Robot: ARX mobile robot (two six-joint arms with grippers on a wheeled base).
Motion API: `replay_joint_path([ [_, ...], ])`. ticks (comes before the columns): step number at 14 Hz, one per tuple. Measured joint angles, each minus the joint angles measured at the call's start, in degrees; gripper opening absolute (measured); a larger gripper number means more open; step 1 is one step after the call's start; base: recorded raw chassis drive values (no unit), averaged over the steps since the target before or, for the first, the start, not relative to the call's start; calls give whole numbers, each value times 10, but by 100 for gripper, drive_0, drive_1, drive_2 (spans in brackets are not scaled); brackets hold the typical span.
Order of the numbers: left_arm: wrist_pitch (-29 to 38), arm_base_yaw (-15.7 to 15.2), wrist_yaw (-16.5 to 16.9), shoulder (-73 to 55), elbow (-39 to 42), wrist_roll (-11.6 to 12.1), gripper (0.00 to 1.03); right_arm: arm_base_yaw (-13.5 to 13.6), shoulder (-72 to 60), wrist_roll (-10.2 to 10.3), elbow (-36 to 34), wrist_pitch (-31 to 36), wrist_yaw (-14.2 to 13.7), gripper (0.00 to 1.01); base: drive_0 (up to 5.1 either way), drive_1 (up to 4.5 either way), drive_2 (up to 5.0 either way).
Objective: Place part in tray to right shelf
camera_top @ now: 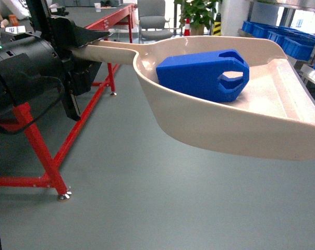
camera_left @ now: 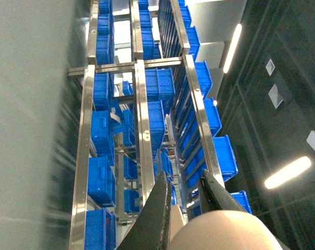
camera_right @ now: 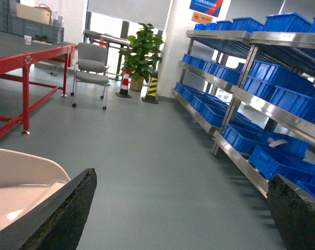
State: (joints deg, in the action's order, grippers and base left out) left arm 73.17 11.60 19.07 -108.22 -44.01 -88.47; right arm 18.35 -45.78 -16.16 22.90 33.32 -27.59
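Observation:
The blue part [camera_top: 202, 73] lies on its side in the pale beige tray [camera_top: 225, 130], its handle cut-out toward the wide mouth. The tray hangs in the air above the grey floor. My left gripper [camera_top: 103, 44] is shut on the tray's long handle; the left wrist view shows its fingers [camera_left: 184, 179] clamped on the rounded beige handle [camera_left: 225, 232]. My right gripper [camera_right: 182, 179] is open, with nothing but floor between its fingers. A corner of the tray [camera_right: 22, 177] shows at its left. The right shelf [camera_right: 262, 109] of steel with blue crates stands to the right, its edge [camera_top: 309, 73] just past the tray's mouth.
A red-framed table [camera_top: 58, 151] runs along the left. A grey chair [camera_right: 92, 65], a potted plant [camera_right: 142, 49] and a striped cone [camera_right: 125, 83] stand at the far end of the grey floor. Blue crates [camera_top: 282, 36] fill the shelf's levels.

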Motion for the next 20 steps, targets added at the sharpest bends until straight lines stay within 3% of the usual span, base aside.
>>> replay_joint_path([
  [20,3,0,0,0,0,0,13,0,0,0,1,2,1,98,-5,413,-423],
])
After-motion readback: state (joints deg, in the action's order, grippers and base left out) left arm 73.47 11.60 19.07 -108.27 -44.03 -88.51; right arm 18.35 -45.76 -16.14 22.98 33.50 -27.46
